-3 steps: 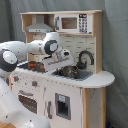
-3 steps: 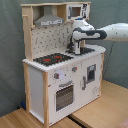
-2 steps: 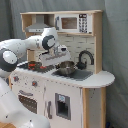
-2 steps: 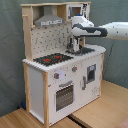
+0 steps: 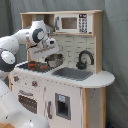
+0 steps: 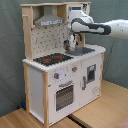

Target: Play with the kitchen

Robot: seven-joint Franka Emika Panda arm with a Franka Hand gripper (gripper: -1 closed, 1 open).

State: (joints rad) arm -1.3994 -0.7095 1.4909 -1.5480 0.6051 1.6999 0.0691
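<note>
White panels and pale wood make up the kitchen (image 5: pixel 62 95) (image 6: pixel 65 75), which stands on a wooden desk (image 6: pixel 107 112) whose boards show at the bottom of the second exterior view. A grey curtain (image 6: pixel 10 55) hangs behind it in both exterior views.

On the kitchen's top, the black stovetop (image 6: pixel 52 59) with red rings sits toward the second exterior view's left, under the grey hood (image 6: pixel 49 20). The sink (image 5: pixel 74 73) lies beside the stovetop, with the black faucet (image 5: pixel 85 58) curving up at its back edge. The microwave (image 5: pixel 74 23) sits on the upper shelf. Below, the oven door (image 6: pixel 64 95) and two knobs (image 6: pixel 65 74) face the front.

The white arm (image 6: pixel 107 27) reaches in from the second exterior view's right, over the worktop. Its gripper (image 5: pixel 50 52) hangs above the back of the stovetop, holding a metal pot (image 5: pixel 54 61). The gripper is clenched.
</note>
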